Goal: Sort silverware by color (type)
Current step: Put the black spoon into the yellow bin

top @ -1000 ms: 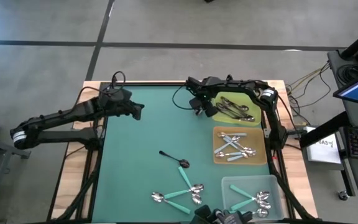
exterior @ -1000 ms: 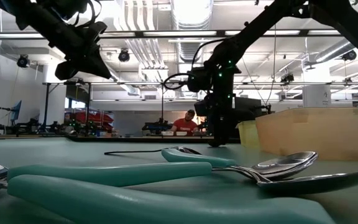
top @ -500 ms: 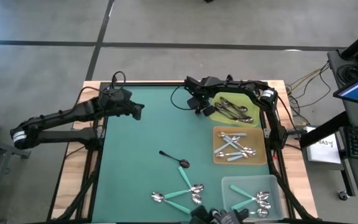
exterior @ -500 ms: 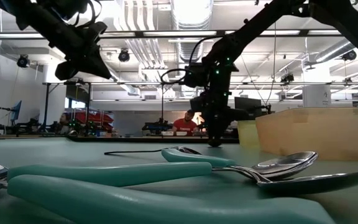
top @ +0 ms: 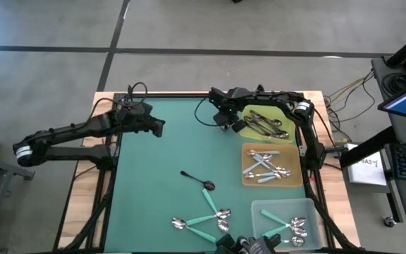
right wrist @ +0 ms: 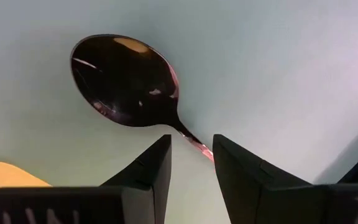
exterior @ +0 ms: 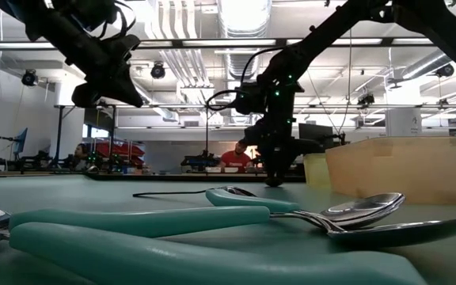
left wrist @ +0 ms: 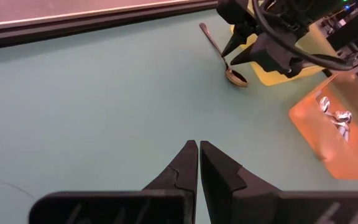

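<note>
High view: the right gripper sits low at the far side of the green table, just beside the yellow tray of dark spoons. The left gripper hangs over the far left part of the mat. 1 dark-handled spoon lies alone mid-table; teal-handled spoons cluster at the near edge. The orange tray holds light blue spoons, the clear tray teal ones.

Low view: teal handles fill the foreground; the right gripper reaches down to the tabletop beside the yellow tray.

Left wrist view: the left gripper's fingers are pressed together, holding nothing, above bare mat. Farther off a dark spoon lies beside the other arm.

Right wrist view: the right gripper's fingers stand slightly apart astride the neck of a dark spoon lying on the mat, not clamping it.
</note>
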Action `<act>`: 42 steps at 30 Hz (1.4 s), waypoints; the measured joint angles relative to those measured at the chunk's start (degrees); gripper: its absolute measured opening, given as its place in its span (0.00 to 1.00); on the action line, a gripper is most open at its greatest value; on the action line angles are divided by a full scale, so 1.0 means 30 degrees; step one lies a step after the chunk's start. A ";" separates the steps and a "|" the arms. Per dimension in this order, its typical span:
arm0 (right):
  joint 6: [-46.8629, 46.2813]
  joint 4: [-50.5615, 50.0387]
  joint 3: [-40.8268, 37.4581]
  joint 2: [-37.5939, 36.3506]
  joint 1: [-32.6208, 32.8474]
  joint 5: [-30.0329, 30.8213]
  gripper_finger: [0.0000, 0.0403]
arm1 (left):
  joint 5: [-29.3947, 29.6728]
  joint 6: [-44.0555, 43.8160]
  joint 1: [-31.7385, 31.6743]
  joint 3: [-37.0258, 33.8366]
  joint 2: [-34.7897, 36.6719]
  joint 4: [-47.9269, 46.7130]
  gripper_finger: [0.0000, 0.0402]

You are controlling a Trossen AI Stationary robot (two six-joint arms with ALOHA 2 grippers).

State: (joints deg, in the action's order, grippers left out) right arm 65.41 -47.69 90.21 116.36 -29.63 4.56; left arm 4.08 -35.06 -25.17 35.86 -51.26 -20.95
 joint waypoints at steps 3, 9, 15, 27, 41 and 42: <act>0.1312 0.0053 -0.0124 0.0000 0.0007 -0.0045 0.27 | 0.0000 -0.0003 0.0000 0.0000 -0.0192 0.0216 0.00; 0.3121 -0.0048 -0.0503 0.0081 0.0058 -0.0089 0.27 | 0.0000 -0.0003 0.0034 0.0000 -0.0351 0.1027 0.00; 0.3121 -0.0058 -0.0466 0.0414 0.0522 0.0042 0.27 | 0.0000 -0.0011 0.0349 0.0000 -0.0329 0.1011 0.00; -0.2174 -0.0071 -0.0503 0.0503 0.2270 -0.0908 0.27 | 0.0000 -0.0491 0.0850 0.0000 -0.0329 0.1060 0.00; -0.2665 -0.1137 -0.0328 -0.0488 0.2100 0.0201 0.27 | 0.0000 -0.1003 0.1615 0.0000 -0.0329 0.1137 0.00; -0.2680 -0.1288 -0.0329 -0.0518 0.1951 0.0310 0.27 | 0.0007 -0.1009 0.1675 0.0000 -0.0329 0.1137 0.00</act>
State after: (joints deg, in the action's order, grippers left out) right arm 57.37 -51.56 89.23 114.80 -23.77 5.49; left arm 4.10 -38.09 -20.14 35.86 -52.25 -17.54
